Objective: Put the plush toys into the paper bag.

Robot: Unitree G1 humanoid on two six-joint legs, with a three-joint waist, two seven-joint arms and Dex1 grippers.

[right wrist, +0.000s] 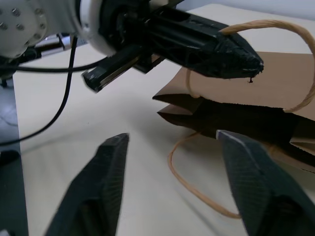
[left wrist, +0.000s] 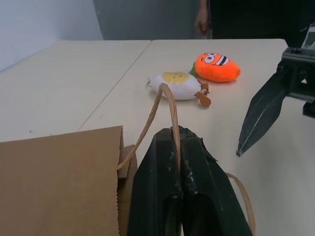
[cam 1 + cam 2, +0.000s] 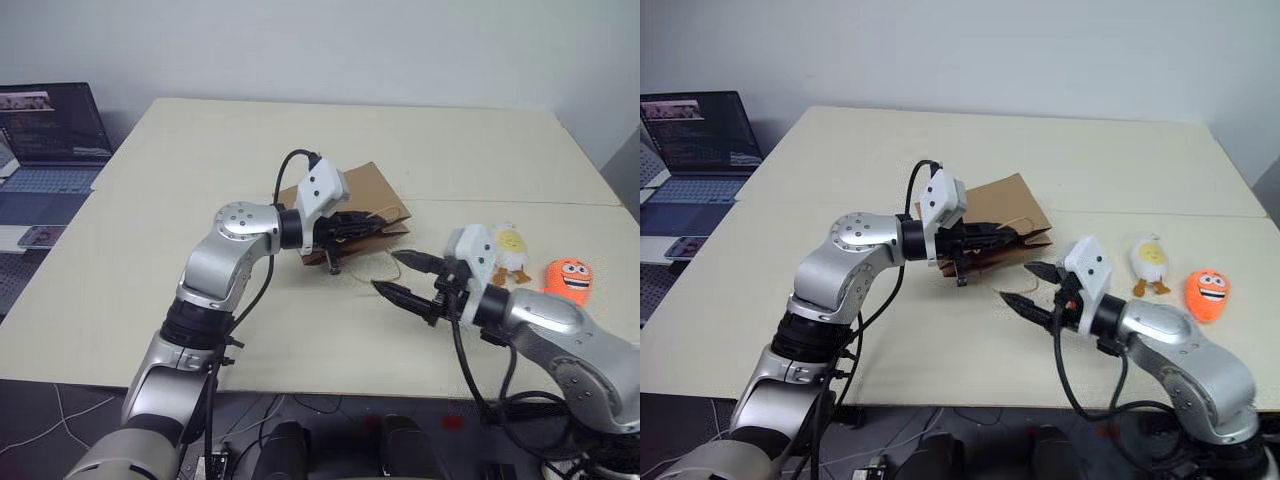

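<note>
Left gripper [image 2: 179,142] is clamped on the upper handle [image 2: 165,105] of the paper bag [image 3: 1005,225], whose mouth is turned toward the right gripper [image 3: 1035,285]. That gripper is spread, empty, just beside the lower handle [image 1: 197,189] lying on the table [image 3: 940,340]. White egg plush [image 3: 1150,262] and orange plush [image 3: 1208,295] lie further right, nearer the right arm.

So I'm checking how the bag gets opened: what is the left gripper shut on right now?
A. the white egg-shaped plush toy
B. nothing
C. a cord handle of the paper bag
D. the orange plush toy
C: the left gripper is pinched shut on a tan cord handle of the paper bag, while both plush toys lie on the table beyond it.
</note>
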